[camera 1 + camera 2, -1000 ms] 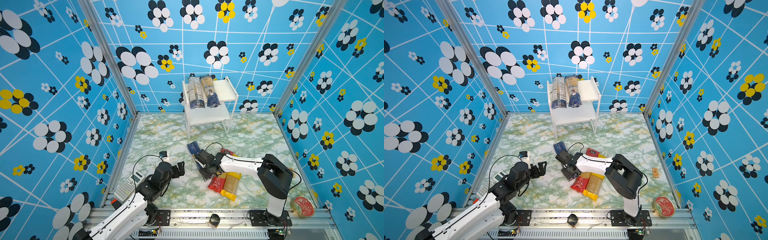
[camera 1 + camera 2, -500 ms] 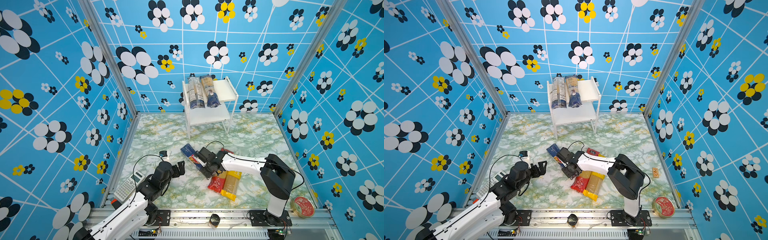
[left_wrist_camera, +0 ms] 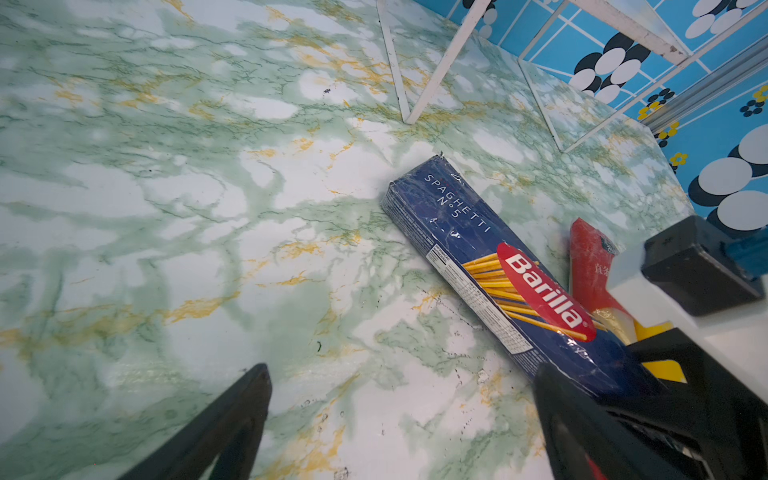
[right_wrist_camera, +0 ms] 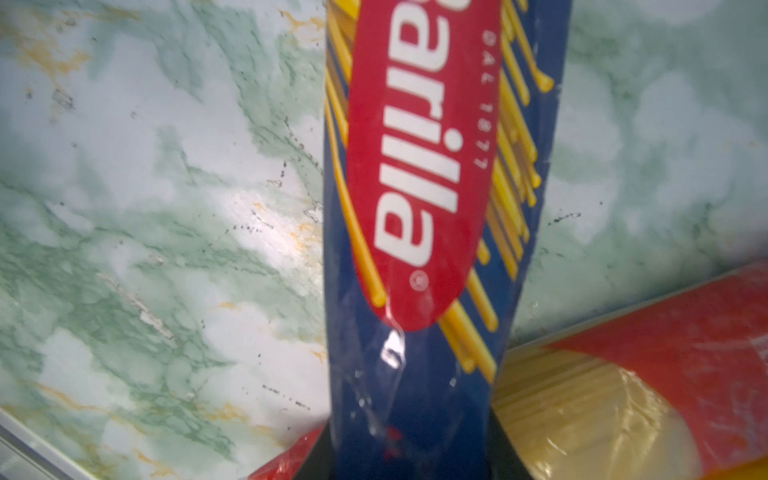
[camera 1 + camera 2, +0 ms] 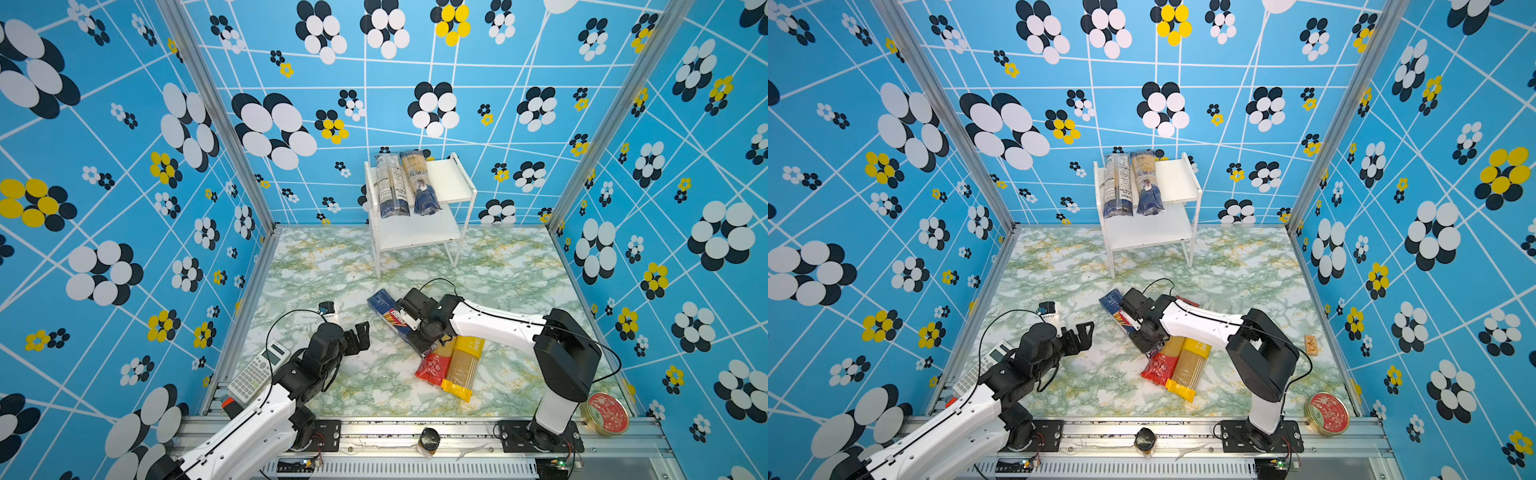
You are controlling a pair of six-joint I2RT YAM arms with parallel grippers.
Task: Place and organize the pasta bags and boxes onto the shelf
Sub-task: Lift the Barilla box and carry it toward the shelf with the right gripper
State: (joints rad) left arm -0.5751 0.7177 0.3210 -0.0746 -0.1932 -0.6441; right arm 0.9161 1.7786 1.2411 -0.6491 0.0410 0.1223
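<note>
Blue walls printed with flowers close in a green-veined marble tabletop. At its back stands the shelf, a white two-tier rack. Two clear bags with dark-blue ends lie side by side on the shelf's top board, a bare strip beside them; its lower board holds nothing.

In front of the shelf, the right gripper has its jaws pinched on the Barilla pack at the end farther from the shelf; the nearer end looks to rest on the marble. Farther from the shelf again, the red-ended bag and the yellow-ended bag lie touching, partly under the gripped end. The left gripper hangs well apart from the shelf, fingers spread wide and empty.

The pack is probably light and stiff along its length, with glossy film that could slip. Held by one end it may sag or swing, so a hold across the narrow width nearer the middle would carry it flatter; a hard squeeze risks snapping strands.
</note>
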